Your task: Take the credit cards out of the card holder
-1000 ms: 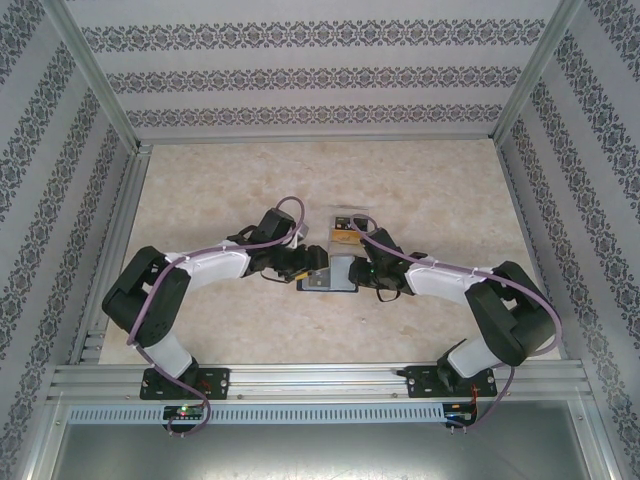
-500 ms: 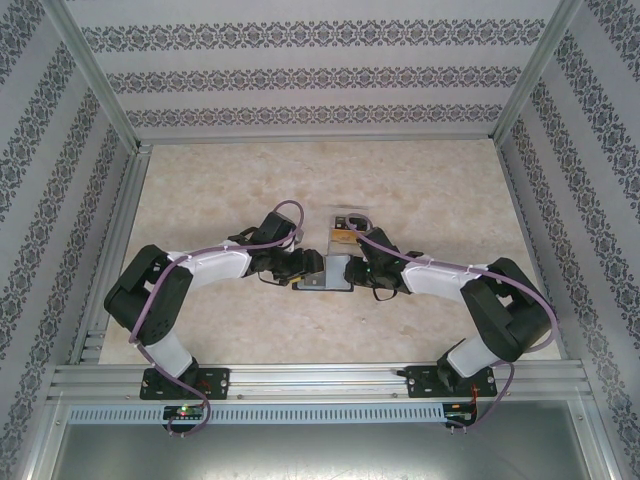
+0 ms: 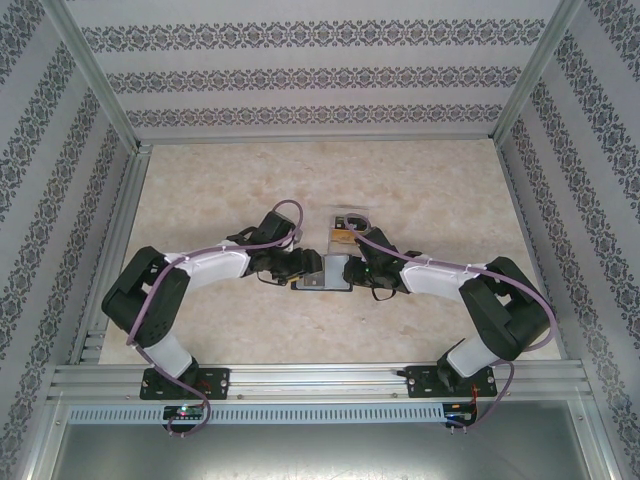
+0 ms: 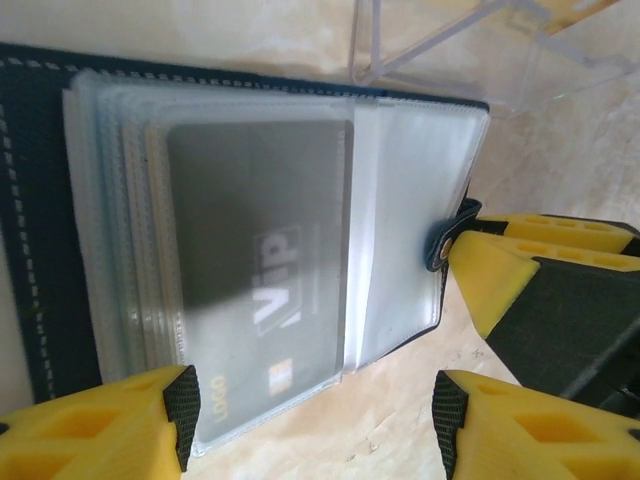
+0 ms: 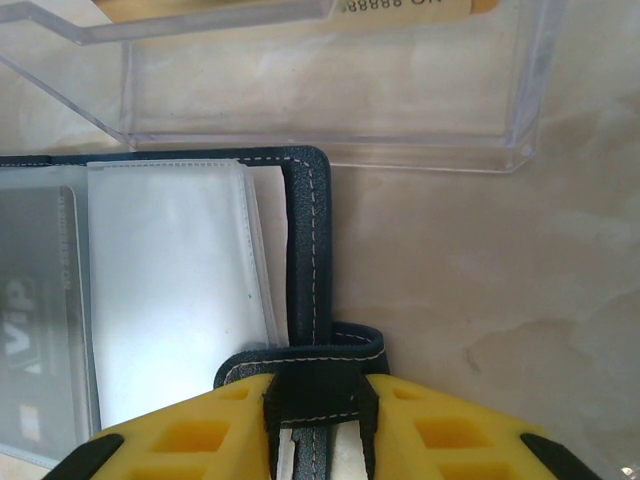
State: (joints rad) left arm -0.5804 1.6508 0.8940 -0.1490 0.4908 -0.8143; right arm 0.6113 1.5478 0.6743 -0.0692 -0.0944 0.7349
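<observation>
The card holder [image 3: 326, 273] lies open on the table between my two grippers. Its dark navy cover [image 4: 40, 250] carries a stack of clear sleeves. A grey credit card [image 4: 260, 260] marked VIP sits inside the top sleeve. My left gripper [image 4: 315, 418] is open, its fingers astride the near edge of that sleeve and apart from it. My right gripper [image 5: 318, 388] is part open around the card holder's closing tab at its right edge [image 5: 305, 230]. The grey card [image 5: 30, 300] also shows at the left of the right wrist view.
A clear plastic box [image 3: 348, 226] stands just beyond the card holder, with a tan-orange card [image 5: 400, 6] inside. Its wall [image 5: 330, 100] lies close to the holder's far edge. Aluminium rails frame the table [image 3: 200, 180].
Both grippers and the card holder have shifted slightly to the left. The right gripper's place around the tab is unchanged and the left gripper stays open.
</observation>
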